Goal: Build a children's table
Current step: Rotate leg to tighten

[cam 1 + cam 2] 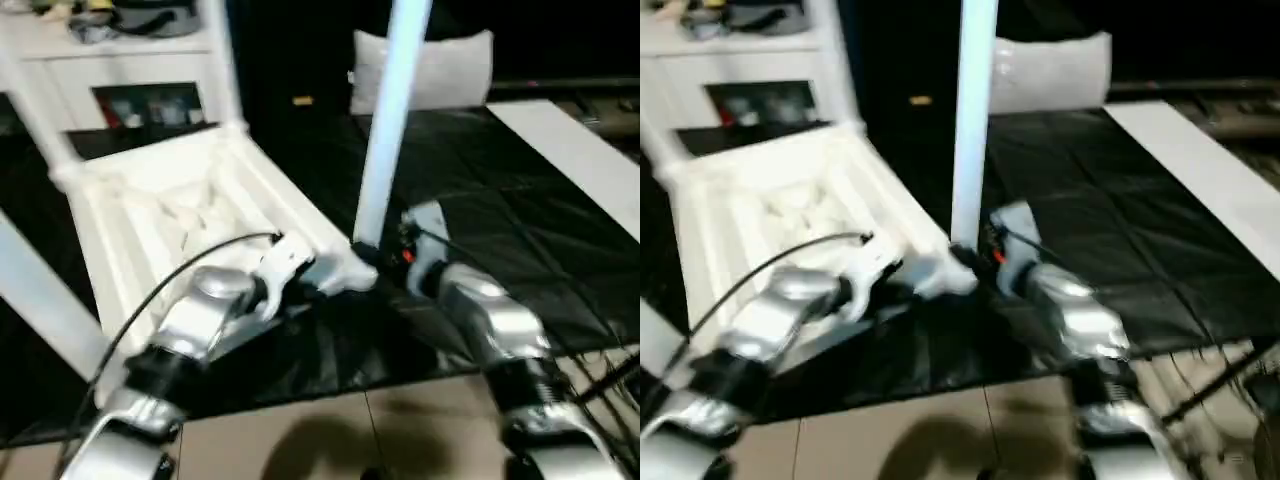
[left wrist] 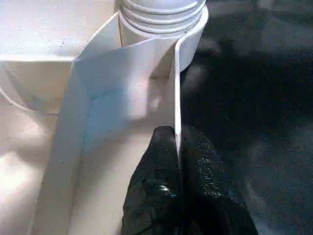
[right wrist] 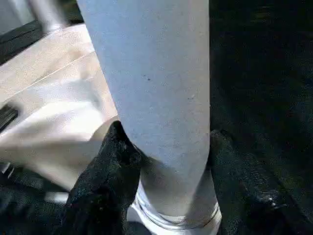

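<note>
Pinching the tabletop (image 2: 117,98) rim, the left tool (image 2: 178,142) steadies it; the right tool (image 3: 166,161) clamps the leg (image 3: 151,83).

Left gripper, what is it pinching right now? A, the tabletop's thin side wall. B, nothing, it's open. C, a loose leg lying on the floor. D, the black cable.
A: in the left wrist view the left gripper is shut on the tabletop side wall, just below the corner socket.
</note>
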{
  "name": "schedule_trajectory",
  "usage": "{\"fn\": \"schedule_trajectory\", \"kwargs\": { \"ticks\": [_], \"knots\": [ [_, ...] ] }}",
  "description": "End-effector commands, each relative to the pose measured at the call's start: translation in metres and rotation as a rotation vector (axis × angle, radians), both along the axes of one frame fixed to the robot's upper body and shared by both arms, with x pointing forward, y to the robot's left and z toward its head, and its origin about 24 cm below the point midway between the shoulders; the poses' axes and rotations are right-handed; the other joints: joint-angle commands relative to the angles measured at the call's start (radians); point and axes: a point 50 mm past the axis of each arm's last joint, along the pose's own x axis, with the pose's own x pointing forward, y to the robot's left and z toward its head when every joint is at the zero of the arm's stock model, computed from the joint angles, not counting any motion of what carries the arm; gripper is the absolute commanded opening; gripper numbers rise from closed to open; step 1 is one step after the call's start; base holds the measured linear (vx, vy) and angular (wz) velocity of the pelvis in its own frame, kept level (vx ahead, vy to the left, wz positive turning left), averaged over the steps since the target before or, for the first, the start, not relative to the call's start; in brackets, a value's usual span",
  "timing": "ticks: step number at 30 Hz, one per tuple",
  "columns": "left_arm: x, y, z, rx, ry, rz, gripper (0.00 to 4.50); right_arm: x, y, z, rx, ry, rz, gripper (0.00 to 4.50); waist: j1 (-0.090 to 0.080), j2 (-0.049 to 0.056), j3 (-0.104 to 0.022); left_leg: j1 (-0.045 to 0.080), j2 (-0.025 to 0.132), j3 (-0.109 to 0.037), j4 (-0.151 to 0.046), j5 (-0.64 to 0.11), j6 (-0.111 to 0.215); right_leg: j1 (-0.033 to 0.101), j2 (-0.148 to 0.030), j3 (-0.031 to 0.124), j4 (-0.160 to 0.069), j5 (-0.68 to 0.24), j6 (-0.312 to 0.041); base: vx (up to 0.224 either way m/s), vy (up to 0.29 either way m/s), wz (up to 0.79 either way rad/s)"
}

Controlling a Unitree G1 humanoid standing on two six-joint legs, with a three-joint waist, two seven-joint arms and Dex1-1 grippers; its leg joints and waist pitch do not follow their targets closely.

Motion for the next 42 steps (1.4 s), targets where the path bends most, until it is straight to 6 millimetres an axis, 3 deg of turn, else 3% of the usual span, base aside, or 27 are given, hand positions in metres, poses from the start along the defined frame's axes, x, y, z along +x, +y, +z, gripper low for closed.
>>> {"fn": "schedule_trajectory", "kwargs": {
  "ticks": [1, 2, 3, 7, 10, 12, 13, 14, 16, 17, 18, 23, 28, 34, 37, 38, 40, 42],
  "knots": [
    [0.003, -0.025, 0.015, -0.091, -0.041, -0.033, 0.00, -0.001, 0.012, -0.008, -0.002, 0.026, 0.004, 2.50, -0.005, -0.003, -0.047, 0.015, -0.004, 0.009, -0.072, -0.506, 0.033, 0.035, -0.064, 0.023, -0.106, -0.585, 0.020, 0.000, 0.000, 0.00],
    [0.003, -0.024, 0.016, -0.073, -0.055, -0.045, 0.00, -0.002, 0.009, -0.006, -0.002, -0.005, 0.025, 2.50, -0.003, -0.005, -0.049, 0.007, -0.014, 0.012, -0.067, -0.455, 0.037, 0.040, -0.069, 0.021, -0.109, -0.591, 0.022, 0.000, 0.000, 0.00],
    [0.003, -0.024, 0.016, -0.065, -0.060, -0.053, 0.00, -0.002, 0.008, -0.005, 0.003, -0.014, 0.031, 2.66, -0.001, -0.005, -0.051, 0.003, -0.014, 0.011, -0.069, -0.439, 0.041, 0.041, -0.070, 0.024, -0.108, -0.587, 0.023, 0.000, 0.000, 0.00],
    [0.000, -0.018, 0.014, -0.024, -0.076, -0.103, 0.00, -0.004, -0.004, -0.001, 0.012, -0.061, 0.052, 2.97, 0.017, -0.005, -0.062, -0.016, -0.006, 0.014, -0.078, -0.310, 0.068, 0.046, -0.068, 0.053, -0.081, -0.449, -0.048, 0.000, 0.000, 0.00],
    [-0.004, -0.010, 0.011, 0.004, -0.077, -0.157, 0.00, -0.006, -0.025, 0.006, 0.008, -0.135, 0.081, 3.25, 0.042, -0.013, -0.072, -0.022, -0.003, 0.024, -0.076, -0.201, 0.091, 0.045, -0.064, 0.072, -0.059, -0.356, -0.100, 0.000, 0.000, 0.00],
    [-0.006, -0.003, 0.008, 0.026, -0.078, -0.192, 0.00, -0.011, -0.038, 0.012, -0.004, -0.188, 0.167, 3.42, 0.059, -0.016, -0.073, -0.024, -0.009, 0.029, -0.072, -0.165, 0.107, 0.042, -0.061, 0.082, -0.055, -0.358, -0.107, 0.000, 0.000, 0.00],
    [-0.006, -0.001, 0.008, 0.029, -0.078, -0.200, 0.00, -0.013, -0.041, 0.012, -0.009, -0.190, 0.189, 3.49, 0.070, -0.018, -0.078, -0.030, -0.009, 0.029, -0.071, -0.113, 0.118, 0.044, -0.058, 0.091, -0.043, -0.315, -0.119, 0.000, 0.000, 0.00],
    [-0.008, 0.005, 0.007, 0.040, -0.075, -0.243, 0.00, -0.020, -0.050, 0.015, -0.025, -0.194, 0.287, 3.49, 0.081, -0.015, -0.083, -0.036, -0.007, 0.027, -0.067, -0.062, 0.133, 0.046, -0.056, 0.095, -0.029, -0.249, -0.136, 0.000, 0.000, 0.00],
    [-0.011, 0.009, 0.006, 0.047, -0.073, -0.294, 0.00, -0.025, -0.057, 0.018, -0.029, -0.187, 0.357, 3.67, 0.089, -0.015, -0.085, -0.038, -0.002, 0.027, -0.064, -0.033, 0.158, 0.045, -0.056, 0.097, -0.021, -0.196, -0.149, 0.000, 0.000, 0.00],
    [-0.013, 0.013, 0.005, 0.054, -0.063, -0.322, 0.00, -0.027, -0.061, 0.020, -0.028, -0.184, 0.391, 3.75, 0.094, -0.005, -0.082, -0.036, -0.001, 0.027, -0.065, -0.031, 0.166, 0.041, -0.055, 0.096, -0.020, -0.183, -0.166, 0.000, 0.000, 0.00],
    [-0.014, 0.016, 0.005, 0.059, -0.056, -0.338, 0.00, -0.027, -0.063, 0.021, -0.027, -0.182, 0.409, 3.81, 0.094, -0.010, -0.082, -0.036, -0.001, 0.029, -0.064, -0.048, 0.163, 0.042, -0.055, 0.095, -0.022, -0.197, -0.169, 0.000, 0.000, 0.00],
    [-0.026, 0.025, 0.005, 0.071, -0.030, -0.520, 0.00, -0.033, -0.068, 0.026, -0.050, -0.161, 0.549, 4.09, 0.106, -0.011, -0.076, -0.027, 0.001, 0.033, -0.072, -0.130, 0.122, 0.037, -0.054, 0.095, -0.036, -0.326, -0.139, 0.000, 0.000, 0.00],
    [-0.036, 0.031, 0.009, 0.085, 0.020, -0.679, 0.00, -0.037, -0.065, 0.026, -0.064, -0.121, 0.705, 4.09, 0.125, -0.011, -0.076, -0.018, 0.006, 0.036, -0.074, -0.141, 0.112, 0.028, -0.053, 0.102, -0.034, -0.322, -0.151, 0.000, 0.000, 0.00],
    [-0.039, 0.030, 0.011, 0.086, 0.033, -0.741, 0.00, -0.042, -0.057, 0.021, -0.021, -0.057, 0.817, 3.51, 0.140, -0.013, -0.079, -0.021, 0.006, 0.039, -0.073, -0.127, 0.102, 0.031, -0.053, 0.112, -0.022, -0.290, -0.171, 0.000, 0.000, 0.00],
    [-0.039, 0.030, 0.011, 0.086, 0.032, -0.741, 0.00, -0.043, -0.057, 0.021, -0.020, -0.057, 0.821, 3.30, 0.143, -0.015, -0.076, -0.023, 0.003, 0.041, -0.072, -0.134, 0.096, 0.031, -0.055, 0.111, -0.027, -0.331, -0.154, 0.000, 0.000, 0.00],
    [-0.038, 0.029, 0.011, 0.084, 0.030, -0.743, 0.00, -0.043, -0.056, 0.020, -0.011, -0.050, 0.830, 3.19, 0.142, -0.021, -0.076, -0.023, 0.001, 0.042, -0.073, -0.136, 0.094, 0.032, -0.054, 0.110, -0.030, -0.354, -0.141, 0.000, 0.000, 0.00],
    [-0.038, 0.030, 0.011, 0.081, 0.031, -0.744, 0.00, -0.044, -0.056, 0.019, -0.004, -0.043, 0.844, 2.99, 0.144, -0.015, -0.075, -0.022, 0.000, 0.041, -0.072, -0.139, 0.089, 0.030, -0.054, 0.110, -0.031, -0.383, -0.128, 0.000, 0.000, 0.00],
    [-0.038, 0.030, 0.011, 0.081, 0.032, -0.744, 0.00, -0.044, -0.056, 0.019, 0.004, -0.041, 0.850, 2.85, 0.144, -0.016, -0.075, -0.021, -0.001, 0.041, -0.072, -0.141, 0.088, 0.030, -0.053, 0.109, -0.034, -0.394, -0.120, 0.000, 0.000, 0.00]
  ]
}}
